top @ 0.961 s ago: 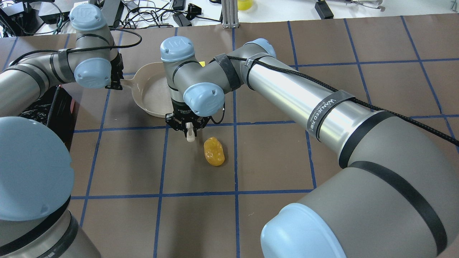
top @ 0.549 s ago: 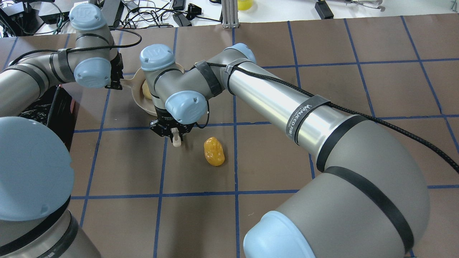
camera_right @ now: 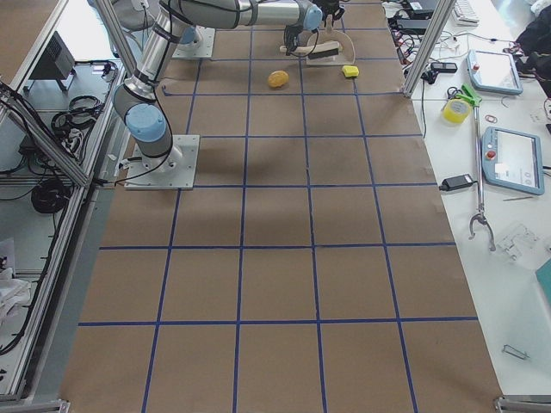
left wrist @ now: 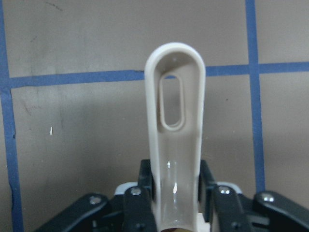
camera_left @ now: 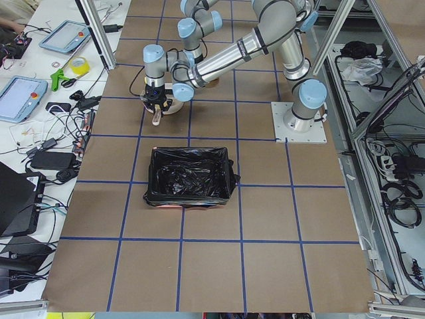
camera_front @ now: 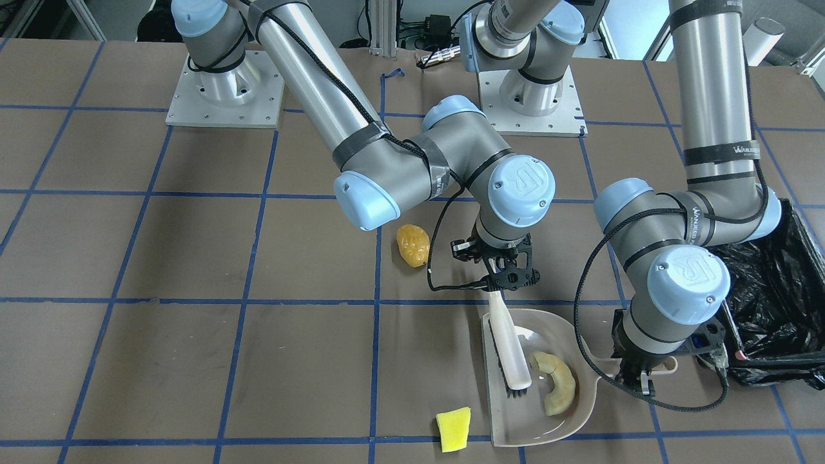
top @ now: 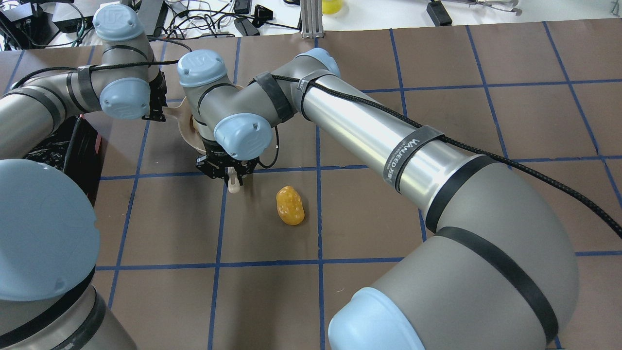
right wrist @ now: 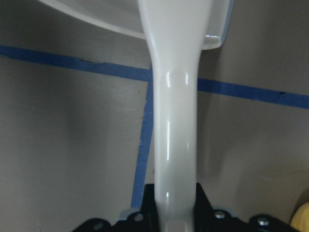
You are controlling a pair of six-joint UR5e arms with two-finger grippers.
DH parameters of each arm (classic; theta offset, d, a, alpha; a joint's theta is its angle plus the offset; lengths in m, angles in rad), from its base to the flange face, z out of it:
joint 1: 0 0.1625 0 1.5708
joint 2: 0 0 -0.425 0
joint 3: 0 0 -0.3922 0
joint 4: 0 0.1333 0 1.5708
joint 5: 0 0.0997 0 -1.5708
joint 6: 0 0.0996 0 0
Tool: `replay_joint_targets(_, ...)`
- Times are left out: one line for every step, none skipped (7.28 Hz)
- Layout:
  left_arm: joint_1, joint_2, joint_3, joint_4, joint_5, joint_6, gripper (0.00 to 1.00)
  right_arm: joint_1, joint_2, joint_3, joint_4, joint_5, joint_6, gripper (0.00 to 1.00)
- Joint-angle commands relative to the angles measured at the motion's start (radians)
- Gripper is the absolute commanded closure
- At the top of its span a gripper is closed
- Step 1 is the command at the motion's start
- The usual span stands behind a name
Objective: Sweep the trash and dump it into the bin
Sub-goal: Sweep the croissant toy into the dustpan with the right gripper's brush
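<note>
- Right gripper [camera_front: 500,287]: clamped on white brush [camera_front: 509,351], bristles inside beige dustpan [camera_front: 515,422].
- Left gripper [camera_front: 637,381]: clamped on the dustpan's handle [left wrist: 176,121]; bin [camera_front: 783,283] just beside.
- Croissant piece [camera_front: 558,386]: in dustpan, beside brush.
- Sponge wedge [camera_front: 454,428]: on surface [camera_front: 193,258], beyond the brush tip.
- Potato lump [camera_front: 413,245]: on surface, near right gripper.
- Overhead view: right arm [top: 228,121] hides the dustpan's contents and the sponge wedge.

Black fingers [left wrist: 206,181] at 6 o'clock clamp a beige handle [left wrist: 175,145] pointing to 12, over the blue-taped brown table [left wrist: 72,135].

Glossy plastic dustpan [camera_front: 523,419]; crinkly black plastic lines the bin [camera_front: 783,277]; matt table [camera_front: 193,361].
</note>
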Motion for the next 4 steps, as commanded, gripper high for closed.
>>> replay_joint_targets(0.0, 0.001, 0.0, 0.0, -0.002, -0.001, 1.0, -0.106, -0.052, 0.005, 0.114, -0.073, -0.153, 0.96)
replay_joint_targets(0.0, -0.001, 0.0, 0.0, -0.002, 0.001, 1.0, -0.166, -0.083, 0.006, 0.153, -0.075, -0.23, 0.96)
replay_joint_targets(0.0, -0.001, 0.0, 0.0, -0.002, 0.001, 1.0, -0.216, -0.089, 0.006, 0.154, -0.075, -0.272, 0.96)
replay_joint_targets(0.0, -0.001, 0.0, 0.0, -0.002, 0.001, 1.0, -0.252, -0.071, 0.006, 0.138, -0.069, -0.316, 0.96)
